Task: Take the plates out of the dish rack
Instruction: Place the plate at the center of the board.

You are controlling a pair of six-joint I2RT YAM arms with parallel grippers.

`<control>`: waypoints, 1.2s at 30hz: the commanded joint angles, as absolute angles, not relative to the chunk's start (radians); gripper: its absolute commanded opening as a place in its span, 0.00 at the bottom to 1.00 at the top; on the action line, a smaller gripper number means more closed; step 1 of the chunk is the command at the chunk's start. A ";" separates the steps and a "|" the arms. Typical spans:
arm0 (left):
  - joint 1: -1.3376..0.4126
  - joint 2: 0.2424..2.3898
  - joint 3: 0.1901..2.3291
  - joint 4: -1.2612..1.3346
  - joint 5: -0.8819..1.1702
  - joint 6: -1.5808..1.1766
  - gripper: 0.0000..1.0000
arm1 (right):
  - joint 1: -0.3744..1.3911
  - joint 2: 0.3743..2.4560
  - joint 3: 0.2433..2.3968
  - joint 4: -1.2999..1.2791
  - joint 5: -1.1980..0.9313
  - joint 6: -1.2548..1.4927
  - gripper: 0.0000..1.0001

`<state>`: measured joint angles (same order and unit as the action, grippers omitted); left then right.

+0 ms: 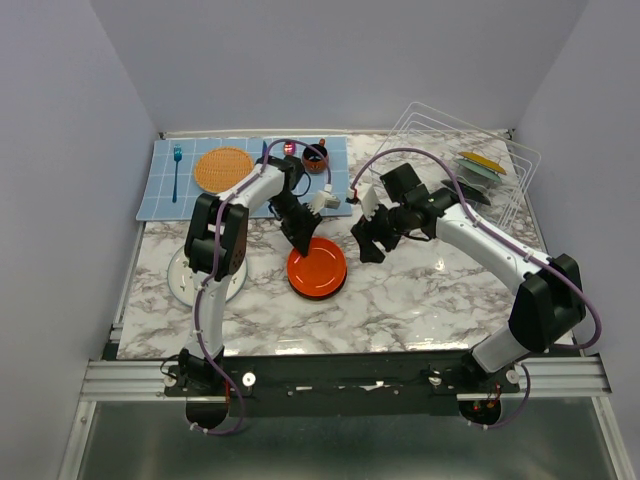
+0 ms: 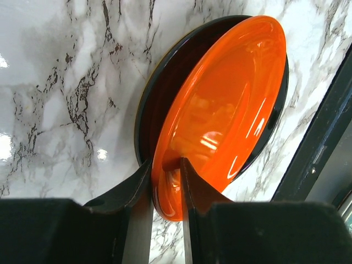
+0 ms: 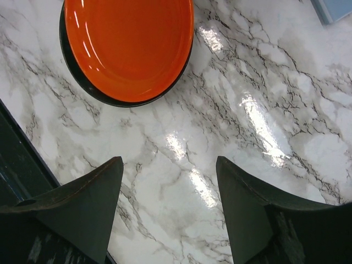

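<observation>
Left wrist view: glossy orange-red round plate [image 2: 220,121] is held tilted over a glossy black round plate [image 2: 159,93], whose rim shows around it. The black plate rests on the white marble-patterned bench [image 1: 420,300], at its middle, just ahead of the left arm.

The left gripper [image 2: 165,168] has one finger on each side of the orange-red plate's near rim. It is still pinching the rim.

Step in hand, as I judge it: setting the orange-red plate on the unloaded stack. The next move calls for the fingers to part clear of the rim, then draw back along it without dragging or tipping the plate off the black one.

Right gripper [image 3: 169,165]: spread wide, empty, hovering over bare bench just right of the stack, not touching it.

White thin-wire dish rack [image 1: 470,130] stands at the far right corner, well apart from the stack. A mustard-yellow patterned plate [image 1: 483,161] lies in it, others beneath too small to sort. The task is unfinished.
</observation>
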<state>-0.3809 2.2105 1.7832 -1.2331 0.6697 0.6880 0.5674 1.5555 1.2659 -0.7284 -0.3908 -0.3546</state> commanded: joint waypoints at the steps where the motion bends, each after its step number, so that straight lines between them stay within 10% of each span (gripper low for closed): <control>1: -0.391 2.168 1.764 -1.187 0.614 0.686 0.30 | 0.565 1.542 1.250 -0.709 -0.419 -0.350 0.77; 36: -0.425 2.072 1.674 -1.084 0.480 0.632 0.48 | 0.565 1.562 1.238 -0.704 -0.431 -0.357 0.77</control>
